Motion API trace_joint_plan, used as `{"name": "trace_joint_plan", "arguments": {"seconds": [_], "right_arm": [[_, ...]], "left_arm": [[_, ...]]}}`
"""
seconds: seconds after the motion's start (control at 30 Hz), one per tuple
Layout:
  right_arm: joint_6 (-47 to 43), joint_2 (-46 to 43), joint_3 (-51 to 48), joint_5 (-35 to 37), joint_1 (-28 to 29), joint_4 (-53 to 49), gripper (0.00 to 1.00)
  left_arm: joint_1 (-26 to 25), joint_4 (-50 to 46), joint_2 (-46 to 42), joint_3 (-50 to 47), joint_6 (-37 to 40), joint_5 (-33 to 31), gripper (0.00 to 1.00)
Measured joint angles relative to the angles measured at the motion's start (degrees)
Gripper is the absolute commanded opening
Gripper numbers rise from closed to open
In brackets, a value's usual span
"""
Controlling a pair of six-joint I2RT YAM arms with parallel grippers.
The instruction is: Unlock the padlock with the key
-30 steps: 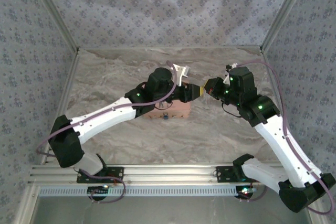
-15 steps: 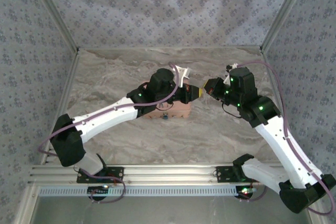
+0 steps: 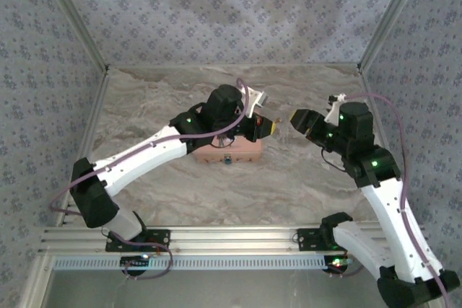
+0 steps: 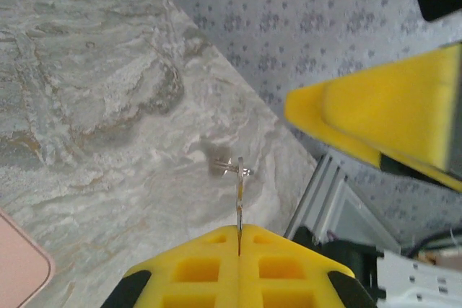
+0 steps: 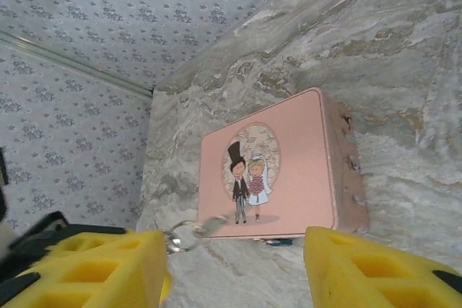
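1. Left claw (image 4: 239, 230): the yellow pads are clenched flat together at the bottom centre of the left wrist view. The key (image 4: 239, 203) is pinched edge-on in the seam between them.
2. The key's thin metal edge stands up out of the pads. A small key ring (image 4: 231, 169) sits at its far end, above the tabletop (image 4: 86, 106) and not touching it.
3. Right claw (image 5: 234, 242): released. One yellow finger sits at the lower left and one at the lower right of the right wrist view, with a wide gap between them and nothing held.
4. In the overhead view the two claws face each other at frame centre, tips near but apart: left claw (image 3: 268, 126), right claw (image 3: 297, 118).
5. One right-claw finger (image 4: 390, 120) crosses the upper right of the left wrist view, apart from the key.
6. Padlock (image 3: 227, 160): a tiny bluish spot lying at the near edge of the pink tin (image 3: 242, 151), just below the left arm. It is too small to tell the state of the shackle.
7. The pink tin lies flat on the tabletop, lid up, with a cartoon couple on the lid (image 5: 249, 178).
8. In the right wrist view a ring and key show just beside the lower-left finger. What holds them cannot be told from there.
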Motion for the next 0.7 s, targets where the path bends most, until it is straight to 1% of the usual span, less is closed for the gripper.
{"name": "trace_joint_plan", "arguments": {"seconds": [0.13, 0.17, 0.27, 0.3, 0.37, 0.47, 0.53, 0.6, 0.7], "right_arm": [[-3.6, -2.1, -5.6, -8.3, -4.4, 4.4, 0.53], [-4.3, -2.0, -6.8, -11.2, -5.5, 5.6, 0.51], [-5.6, 0.0, -8.8, -19.8, -8.7, 9.4, 0.36], [-5.6, 1.0, -9.5, -22.7, -9.7, 11.3, 0.35], [-4.8, 2.2, -11.3, -27.4, -10.8, 15.6, 0.35], [-4.3, 2.4, -13.5, -32.7, -10.7, 20.1, 0.35], [-4.7, 2.2, -13.6, -35.0, -10.0, 21.7, 0.35], [-5.3, 1.8, -13.6, -37.0, -9.0, 22.3, 0.39], [-6.0, 1.7, -13.6, -38.8, -7.6, 22.9, 0.41]], "left_arm": [[1.9, -6.8, 1.2, 2.8, 3.7, 5.1, 0.0], [2.4, -8.7, 1.7, 3.3, 4.5, 6.6, 0.0], [3.6, -13.2, 3.2, 4.5, 6.8, 10.4, 0.0], [3.9, -14.8, 3.6, 5.0, 7.6, 11.7, 0.0], [4.0, -16.7, 4.0, 5.5, 8.8, 13.6, 0.0], [4.0, -19.2, 4.0, 6.3, 10.3, 15.9, 0.0], [4.0, -20.0, 4.0, 6.6, 10.9, 17.1, 0.0], [4.2, -20.6, 4.0, 6.7, 11.3, 18.3, 0.0], [4.3, -20.9, 4.0, 6.8, 11.8, 19.7, 0.0]]}}
